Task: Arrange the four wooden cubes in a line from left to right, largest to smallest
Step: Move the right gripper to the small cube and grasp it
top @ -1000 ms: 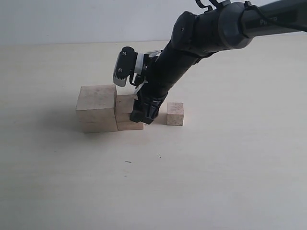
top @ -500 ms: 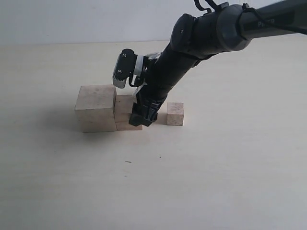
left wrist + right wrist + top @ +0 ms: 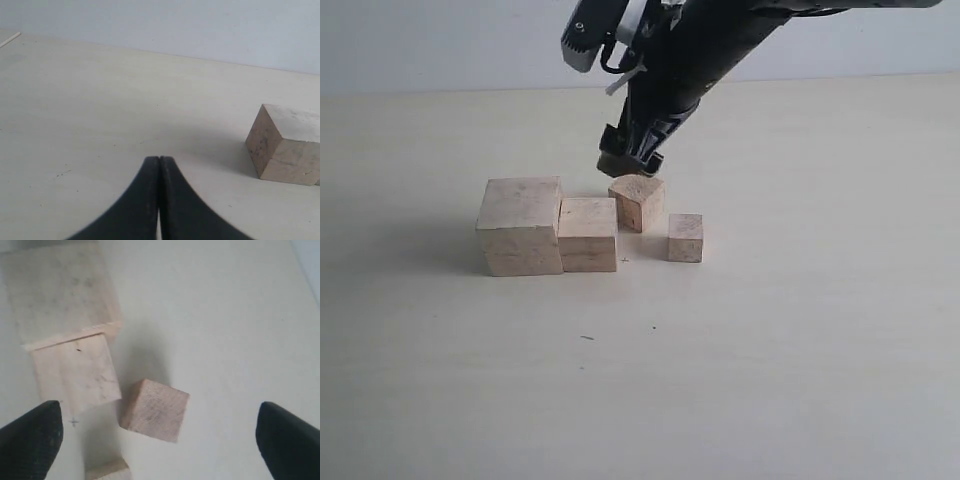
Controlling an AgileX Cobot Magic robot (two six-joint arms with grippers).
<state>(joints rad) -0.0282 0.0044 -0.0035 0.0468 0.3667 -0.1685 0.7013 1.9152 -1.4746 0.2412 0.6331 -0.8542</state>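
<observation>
Four wooden cubes rest on the pale table. The largest cube [image 3: 520,225] and the second cube [image 3: 588,233] touch side by side. The smallest cube [image 3: 685,237] stands apart to their right. The third cube [image 3: 638,201] sits turned at an angle, slightly behind the gap between the second and smallest. My right gripper [image 3: 630,163] hovers open just above the third cube [image 3: 154,410], touching nothing; its fingertips [image 3: 35,435] are spread wide. My left gripper [image 3: 159,162] is shut and empty, well above bare table, with the largest cube [image 3: 287,145] ahead of it.
The right arm [image 3: 700,50] slants down from the upper right above the cubes. A pale wall [image 3: 440,40] bounds the far edge of the table. A small dark speck [image 3: 587,338] lies on the table in front of the cubes.
My right gripper has lifted from table level beside the second cube and opened wider. The third cube, hidden behind the fingers before, now stands uncovered on the table.
</observation>
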